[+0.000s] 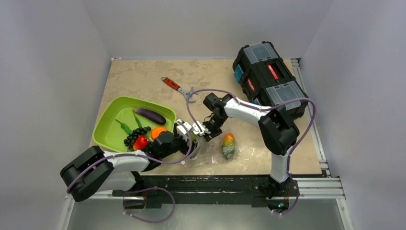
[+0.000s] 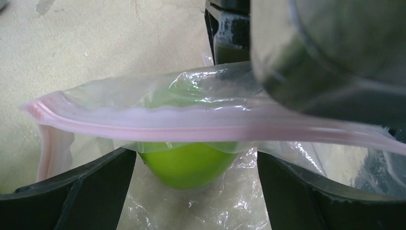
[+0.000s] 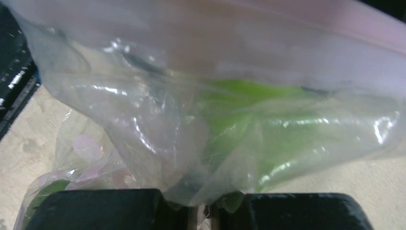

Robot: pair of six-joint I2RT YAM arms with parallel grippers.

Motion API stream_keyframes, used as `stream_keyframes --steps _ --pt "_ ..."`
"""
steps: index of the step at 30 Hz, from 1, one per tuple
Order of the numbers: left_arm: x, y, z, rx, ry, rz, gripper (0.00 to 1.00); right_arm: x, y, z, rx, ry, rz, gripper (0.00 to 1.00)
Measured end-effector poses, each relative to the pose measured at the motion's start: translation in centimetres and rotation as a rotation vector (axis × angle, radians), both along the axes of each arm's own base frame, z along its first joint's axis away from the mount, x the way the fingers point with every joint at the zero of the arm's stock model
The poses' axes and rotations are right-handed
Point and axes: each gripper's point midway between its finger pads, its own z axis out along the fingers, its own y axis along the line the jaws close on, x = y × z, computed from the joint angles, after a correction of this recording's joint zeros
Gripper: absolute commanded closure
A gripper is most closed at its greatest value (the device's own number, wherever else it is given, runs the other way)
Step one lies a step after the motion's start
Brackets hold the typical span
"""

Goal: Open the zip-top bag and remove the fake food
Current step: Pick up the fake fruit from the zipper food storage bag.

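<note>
- sitting toward the near left corner of the desk, the green tray [image 1: 109,132] held loose fake food [image 1: 150,115].
- just right of it, at the middle of the near edge, the left gripper [image 2: 195,153] was spread wide and gripped nothing; its fingers reached into the zip-top bag's open mouth.
- a green fruit [image 2: 186,165] lay inside the bag, under the pink strip; the zip was parted.
- the right gripper [image 3: 205,211] was almost closed, pinching bag film between its pads.
- further right, a multicoloured fruit [image 1: 229,143] lay inside clear bag film on the desk.
- risk, as i judged it: one thin pinch carried the bag, so slick film could slide free under a pull. if the left fingers closed on the fruit and film together, the bag would be dragged along.
</note>
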Motion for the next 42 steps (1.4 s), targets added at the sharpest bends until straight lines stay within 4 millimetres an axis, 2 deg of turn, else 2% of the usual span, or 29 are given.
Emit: stream_keyframes --steps 4,9,13,19,24,31,35,37,42 --pt "-0.1 -0.4 0.0 -0.017 -0.006 -0.018 0.05 -1.0 0.1 -0.2 0.005 0.061 0.005 1.0" --pt "0.0 -0.9 -0.3 -0.033 -0.015 -0.031 0.12 -1.8 0.3 -0.7 -0.006 0.124 -0.008 1.0" --pt "0.3 -1.1 -0.5 -0.045 -0.025 -0.027 0.27 -2.4 0.3 -1.0 -0.015 0.175 -0.027 1.0" --pt "0.5 -1.2 -0.4 -0.054 -0.035 -0.024 0.62 -2.2 0.0 -0.6 -0.004 0.214 -0.06 1.0" --pt "0.3 -1.1 -0.4 -0.048 -0.029 -0.025 0.82 -1.8 -0.2 -0.5 0.004 0.224 -0.079 1.0" --pt "-0.1 -0.5 0.9 -0.025 -0.015 -0.016 0.85 -0.9 -0.2 0.0 0.035 0.224 -0.112 1.0" --pt "-0.2 0.0 2.2 -0.027 -0.022 -0.003 0.86 0.0 -0.3 1.3 0.076 0.188 -0.139 1.0" --pt "-0.4 0.3 2.7 -0.029 -0.025 -0.002 0.87 0.9 -0.6 1.8 0.083 0.147 -0.156 1.0" --pt "-1.8 0.5 2.4 -0.013 0.013 -0.03 0.9 4.3 -2.6 1.5 0.054 0.048 -0.241 1.0"
